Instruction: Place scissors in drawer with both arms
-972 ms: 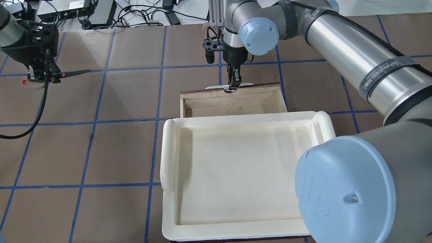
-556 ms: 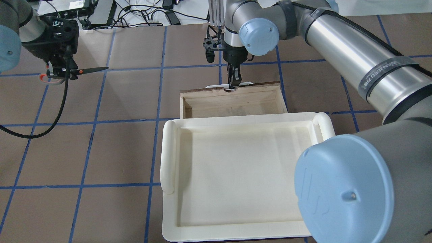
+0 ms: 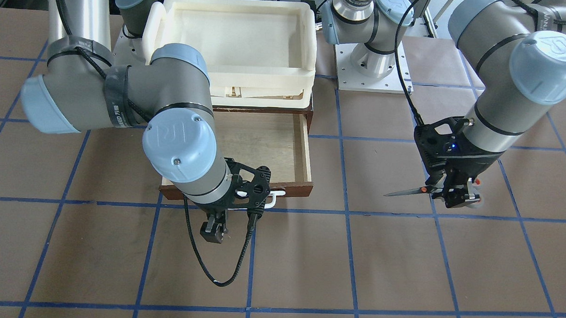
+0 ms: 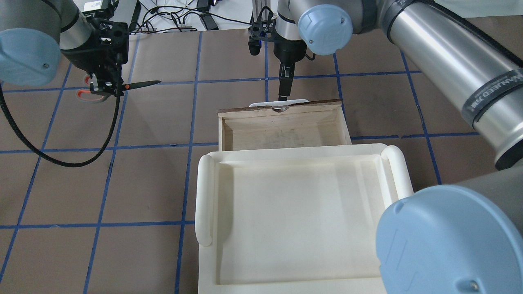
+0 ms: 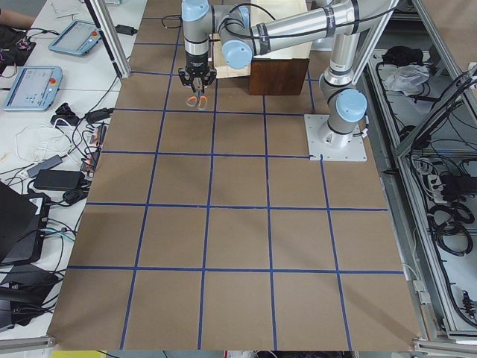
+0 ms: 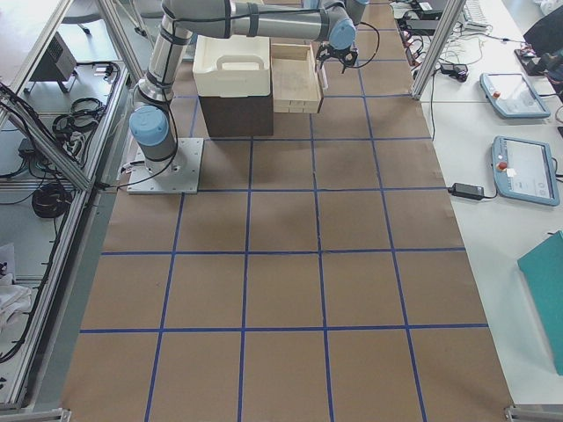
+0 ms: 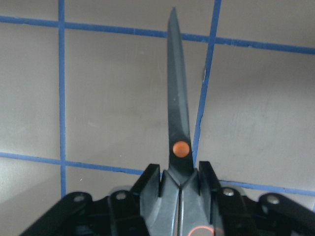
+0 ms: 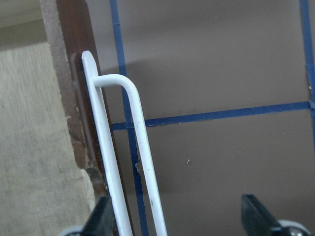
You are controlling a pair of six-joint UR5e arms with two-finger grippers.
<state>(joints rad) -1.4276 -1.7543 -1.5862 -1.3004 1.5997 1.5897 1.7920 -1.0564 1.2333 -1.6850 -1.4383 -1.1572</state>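
A brown table [image 4: 155,183] gridded with blue tape [image 4: 188,122] fills the cell. Cables [image 4: 175,18] crowd the white bench past its far edge, and pendants [image 6: 519,167] lie on a side bench. The drawer [image 4: 318,105] stands open beneath a cream tray [image 4: 204,196]. The left gripper [image 4: 104,87] pinches the scissors [image 4: 139,85] by the handles, off the table, well left of the drawer, blades together and pointing right. The right gripper [image 4: 282,96] hangs at the white handle [image 8: 142,162], fingers [image 8: 256,216] spread, the bar below them.

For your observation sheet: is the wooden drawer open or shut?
Open. The drawer is pulled out beyond the cream tray, its bare plywood floor showing.
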